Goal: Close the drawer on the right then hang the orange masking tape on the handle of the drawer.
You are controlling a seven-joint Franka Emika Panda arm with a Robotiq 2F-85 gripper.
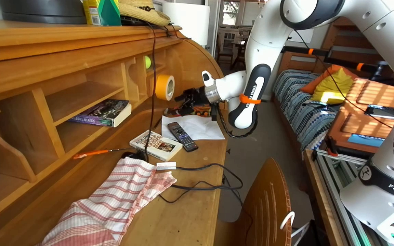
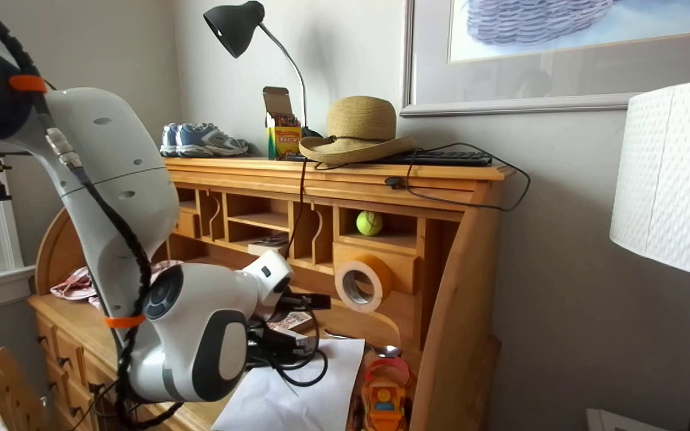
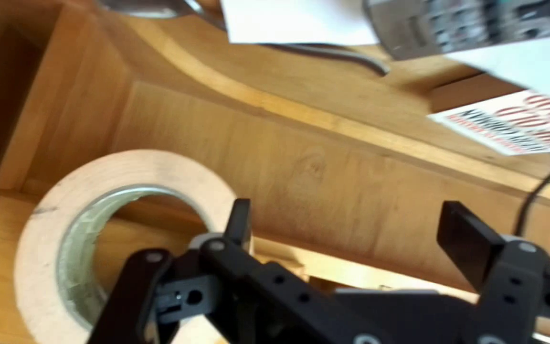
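The orange masking tape [image 2: 383, 275] hangs against the front of the small wooden drawer [image 2: 405, 270], below the tennis ball's slot. It also shows in an exterior view [image 1: 163, 87] and at the left of the wrist view [image 3: 41, 224]. The drawer looks shut or nearly so. The handle is hidden; the tape appears to hang from it. My gripper [image 3: 349, 222] is open, with nothing between its fingers. In the wrist view its left finger overlaps the tape's right edge; whether they touch I cannot tell. In an exterior view the gripper [image 2: 319, 323] is beside the tape, apart from it.
White paper [image 2: 303, 383], a spoon [image 2: 386, 350], an orange toy car [image 2: 384, 398], a remote [image 1: 182, 136] and a book [image 1: 156, 145] lie on the desk below. A black cable [image 1: 153, 85] hangs before the pigeonholes. The desk's side wall [image 2: 459, 323] stands close by the drawer.
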